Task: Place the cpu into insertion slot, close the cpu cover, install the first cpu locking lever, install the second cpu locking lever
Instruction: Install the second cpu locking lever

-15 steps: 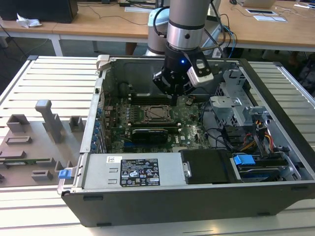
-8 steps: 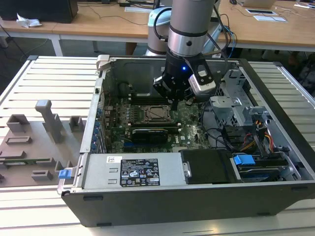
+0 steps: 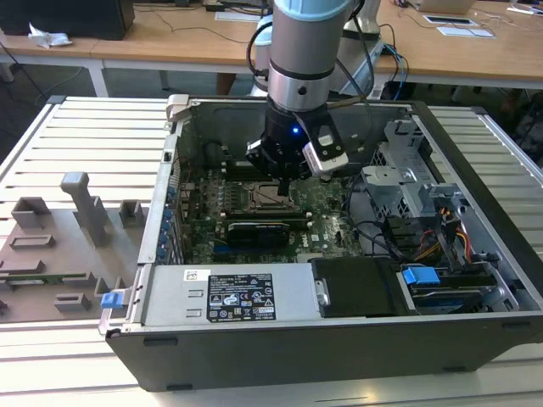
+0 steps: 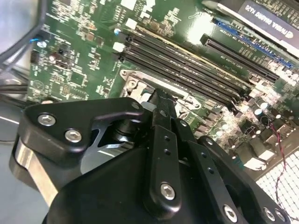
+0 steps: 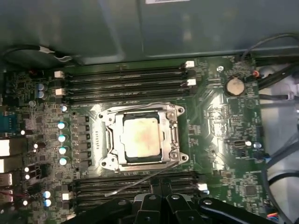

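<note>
In the first wrist view the cpu (image 5: pixel 140 137) lies flat in the socket with its silver-grey top up. The silvery cpu cover (image 5: pixel 175 140) is folded down around it. One thin wire lever (image 5: pixel 135 184) runs slantwise across the memory slots beside the socket, off the frame. Another wire lever (image 5: pixel 135 103) lies along the socket's opposite edge. My gripper (image 5: pixel 161 198) hovers just past the slanted lever's side with its black fingers together. In the second wrist view the gripper (image 4: pixel 161 100) points down at the socket's corner (image 4: pixel 135 79). In the exterior view the gripper (image 3: pixel 284 176) hangs right above the cpu cover (image 3: pixel 270 197).
Long black memory slots (image 5: pixel 126 81) flank the socket on two sides. In the open case, a black card (image 3: pixel 259 231) lies in front of the socket. A power supply (image 3: pixel 229 297), a drive cage (image 3: pixel 407 182) and cables (image 3: pixel 416 242) crowd the rest. A grey fixture tray (image 3: pixel 59 246) lies at the exterior view's left.
</note>
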Controlling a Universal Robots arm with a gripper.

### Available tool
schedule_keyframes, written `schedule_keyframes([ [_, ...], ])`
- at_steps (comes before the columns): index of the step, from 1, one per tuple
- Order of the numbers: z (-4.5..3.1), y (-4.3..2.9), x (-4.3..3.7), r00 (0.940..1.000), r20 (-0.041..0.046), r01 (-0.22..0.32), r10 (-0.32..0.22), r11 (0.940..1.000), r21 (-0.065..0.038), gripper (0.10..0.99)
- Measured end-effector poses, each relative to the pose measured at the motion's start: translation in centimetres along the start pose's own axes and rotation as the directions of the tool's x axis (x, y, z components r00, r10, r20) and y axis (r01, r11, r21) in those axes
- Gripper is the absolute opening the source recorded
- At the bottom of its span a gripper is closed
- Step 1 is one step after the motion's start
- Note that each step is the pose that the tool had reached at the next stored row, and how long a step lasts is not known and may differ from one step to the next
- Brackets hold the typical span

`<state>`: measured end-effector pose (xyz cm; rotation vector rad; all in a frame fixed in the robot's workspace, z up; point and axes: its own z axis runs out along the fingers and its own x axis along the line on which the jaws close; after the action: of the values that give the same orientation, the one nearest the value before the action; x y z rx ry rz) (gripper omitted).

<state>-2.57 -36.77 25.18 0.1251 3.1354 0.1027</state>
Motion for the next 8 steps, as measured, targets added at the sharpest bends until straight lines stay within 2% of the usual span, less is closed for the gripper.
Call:
schedule_keyframes([
  [4, 0.87, -0.13, 0.79, 1.0, -0.0015, 0.005, -0.005, 0.9999, -0.015, 0.106],
  [8, 1.13, -0.48, 1.45, 1.0, -0.0019, 0.009, -0.009, 0.9998, -0.017, 0.106],
])
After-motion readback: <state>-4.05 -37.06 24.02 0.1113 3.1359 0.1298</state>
